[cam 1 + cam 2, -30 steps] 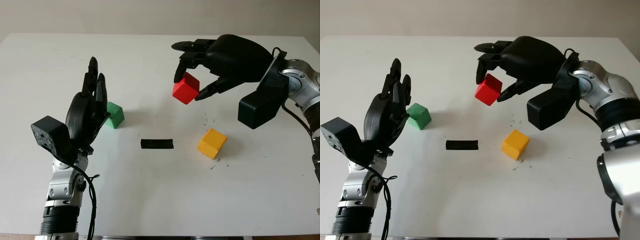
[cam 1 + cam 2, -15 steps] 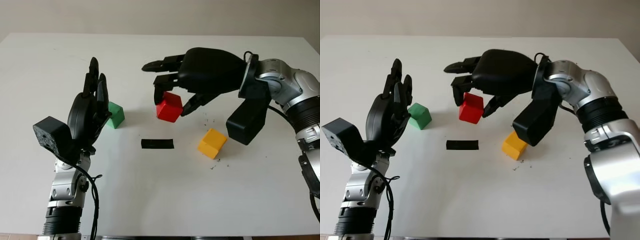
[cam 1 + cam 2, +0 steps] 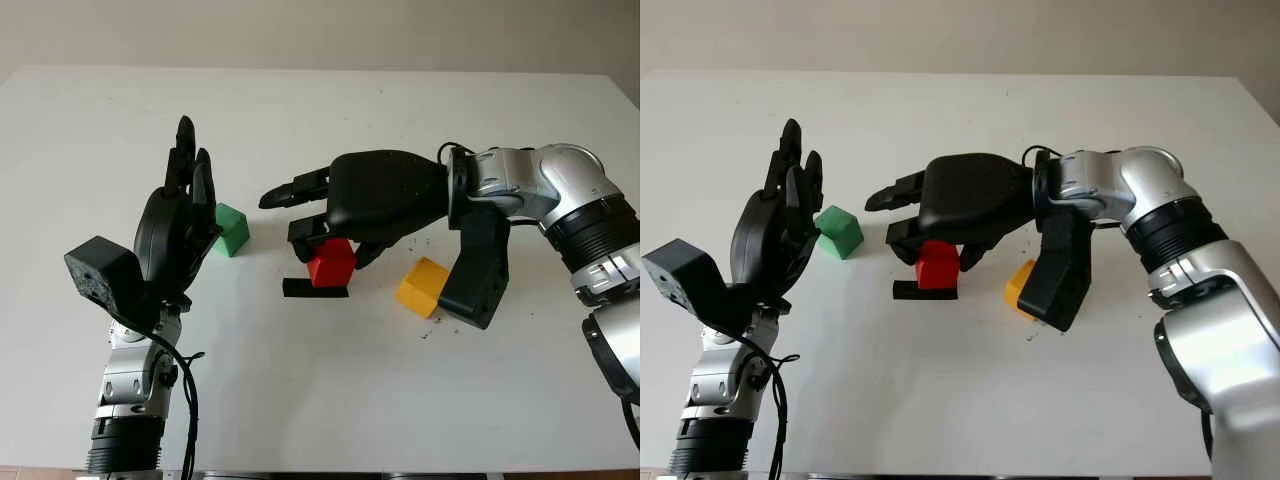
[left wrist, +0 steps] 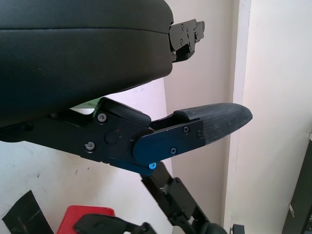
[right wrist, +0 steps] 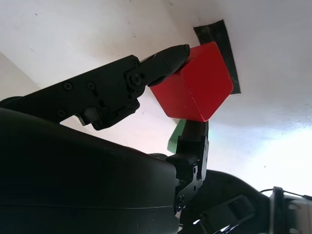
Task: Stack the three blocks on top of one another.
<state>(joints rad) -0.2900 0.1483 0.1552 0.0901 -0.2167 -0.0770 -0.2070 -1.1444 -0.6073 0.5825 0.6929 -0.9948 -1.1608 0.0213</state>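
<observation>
Gripping: right hand (image 3: 335, 225) pinches the red block (image 3: 331, 264) between its fingertips, low over the table (image 3: 300, 400).
Red block: just above or on the black tape strip (image 3: 300, 289); whether they touch is unclear, since the block covers the strip's right end.
Yellow block (image 3: 422, 286): right of the red one, partly behind the right wrist's black box.
Green block (image 3: 231, 229): partly hidden by the left hand (image 3: 180, 225).
Left hand: raised upright, open, holding nothing.

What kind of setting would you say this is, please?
Probably a robot test bench: a plain white table against a bare wall, a black tape marker, and toy blocks, the red block held by the right hand.
</observation>
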